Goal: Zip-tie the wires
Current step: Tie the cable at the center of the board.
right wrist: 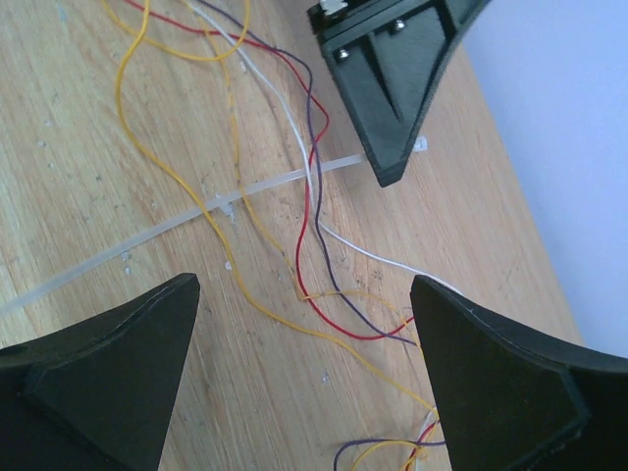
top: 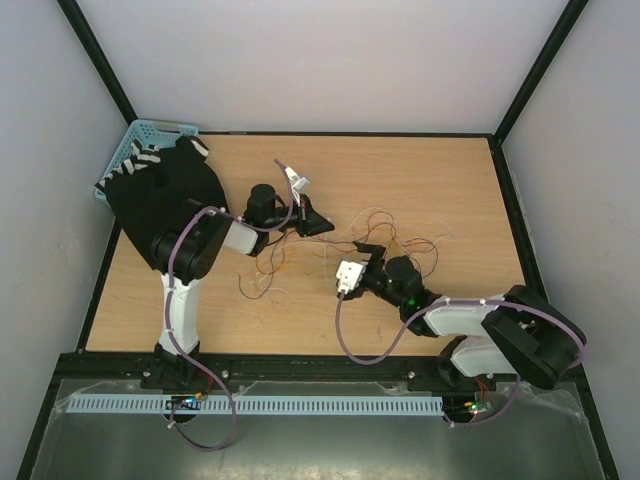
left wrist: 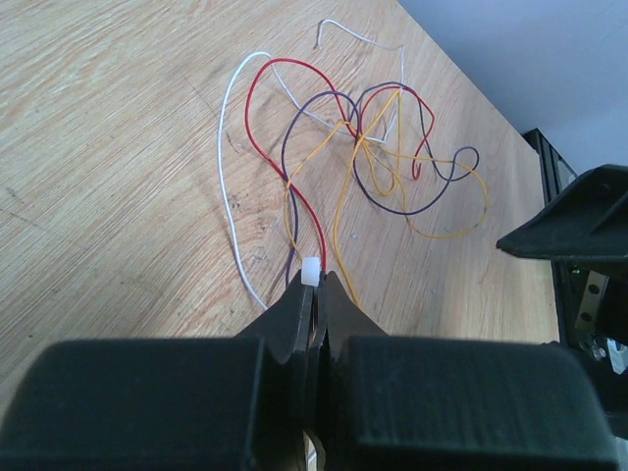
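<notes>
While the left gripper point(left wrist: 312, 287) pinches one end of the zip tie point(right wrist: 257, 185) in closed jaws, the thin, springy strip lies on the surface point(left wrist: 98, 147) crossing the limp, light wires point(left wrist: 358, 137). The right gripper point(right wrist: 304, 289) hovers with jaws wide, best placed to take the free tail.

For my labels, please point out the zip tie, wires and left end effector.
zip tie point(right wrist: 265, 184), right wrist view, strip middle.
wires point(left wrist: 359, 135), left wrist view, tangle crossing.
left end effector point(left wrist: 316, 280), left wrist view, between fingertips.
</notes>
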You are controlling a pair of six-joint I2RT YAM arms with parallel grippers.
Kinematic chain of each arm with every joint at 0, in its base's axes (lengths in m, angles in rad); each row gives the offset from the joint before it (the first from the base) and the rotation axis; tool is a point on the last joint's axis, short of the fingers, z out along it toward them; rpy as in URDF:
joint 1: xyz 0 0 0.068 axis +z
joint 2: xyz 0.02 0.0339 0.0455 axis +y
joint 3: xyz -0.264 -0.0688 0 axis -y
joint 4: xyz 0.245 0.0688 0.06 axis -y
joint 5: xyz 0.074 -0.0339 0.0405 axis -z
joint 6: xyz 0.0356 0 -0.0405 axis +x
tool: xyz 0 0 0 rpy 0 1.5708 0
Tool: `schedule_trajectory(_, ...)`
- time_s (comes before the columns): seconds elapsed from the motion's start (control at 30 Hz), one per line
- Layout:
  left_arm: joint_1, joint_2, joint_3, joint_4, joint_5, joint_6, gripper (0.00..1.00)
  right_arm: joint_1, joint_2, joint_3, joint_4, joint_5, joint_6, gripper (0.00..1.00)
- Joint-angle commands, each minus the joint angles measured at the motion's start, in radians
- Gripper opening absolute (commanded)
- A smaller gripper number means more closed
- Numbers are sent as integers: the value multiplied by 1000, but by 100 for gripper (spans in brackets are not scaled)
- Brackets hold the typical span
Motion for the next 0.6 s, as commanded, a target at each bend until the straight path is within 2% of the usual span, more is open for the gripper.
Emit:
schedule_trajectory(0.0, 5, -15, 25, 33, 35, -31, 0, 25, 40, 5, 25, -4, -144, 99)
schedule_trajectory(0.4, -2, -34, 22, 33, 46, -52, 0, 54, 192, 41, 34, 20, -316, 99)
schedule_trajectory(0.57, -9, -47, 17, 33, 57, -55, 0, 54, 278, 65, 106, 63, -397, 99)
